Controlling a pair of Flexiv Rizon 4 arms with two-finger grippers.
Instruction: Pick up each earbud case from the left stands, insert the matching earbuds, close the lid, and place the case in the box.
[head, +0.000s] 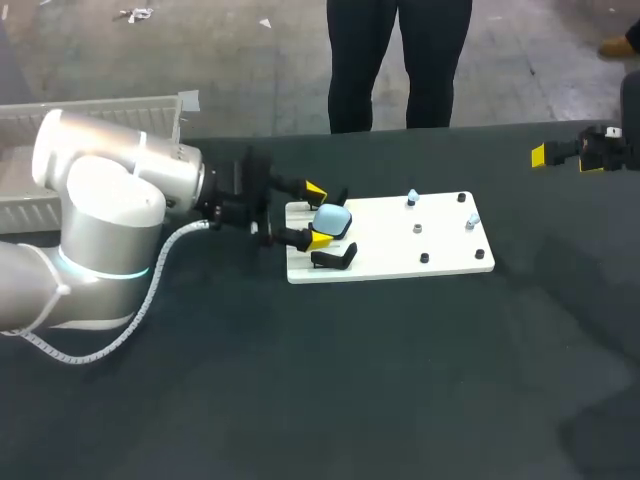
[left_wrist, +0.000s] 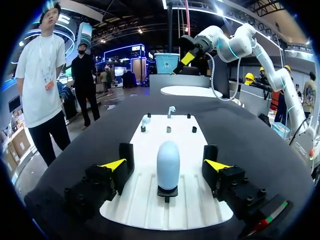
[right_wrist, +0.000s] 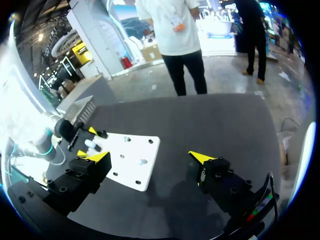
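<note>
At the left end of the white board (head: 400, 255) the left gripper (left_wrist: 166, 165) stands wide open, its fingers either side of the pale blue earbud case (head: 332, 219) upright on its stand, not touching it, while the right gripper (right_wrist: 150, 157) hangs well beyond the board's right end, likewise spread wide.

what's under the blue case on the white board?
A small black stand holds the light-blue case upright above the ribbed white board. The case covers the stand's top, so how it seats cannot be seen.
</note>
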